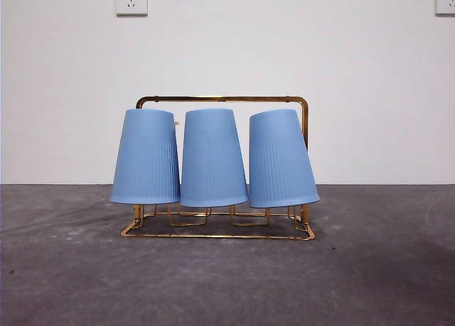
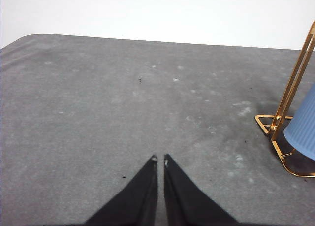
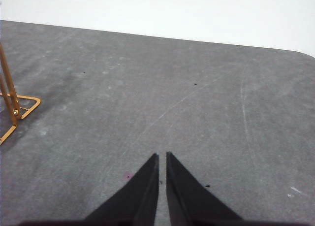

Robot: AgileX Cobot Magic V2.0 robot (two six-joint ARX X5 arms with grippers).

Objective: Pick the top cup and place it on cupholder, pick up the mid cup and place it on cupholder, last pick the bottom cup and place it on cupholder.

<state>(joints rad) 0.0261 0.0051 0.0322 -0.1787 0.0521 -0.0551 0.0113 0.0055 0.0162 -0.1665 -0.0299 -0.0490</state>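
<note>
Already done, it seems:
Cups: three blue cups (image 1: 213, 158) hang upside down on the cupholder (image 1: 220, 99), side by side, likely over its pegs.
Tilt: right cup (image 1: 281, 159) leans outward.
Left gripper (image 2: 160, 160): jaws nearly together, empty, apart from the rack.
Right gripper (image 3: 162, 156): same, empty, over bare table (image 3: 197, 113).

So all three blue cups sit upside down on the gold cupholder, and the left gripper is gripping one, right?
Not quite. The three blue cups do sit upside down on the gold cupholder, but the left gripper holds nothing: the left wrist view shows it shut over bare table.
</note>
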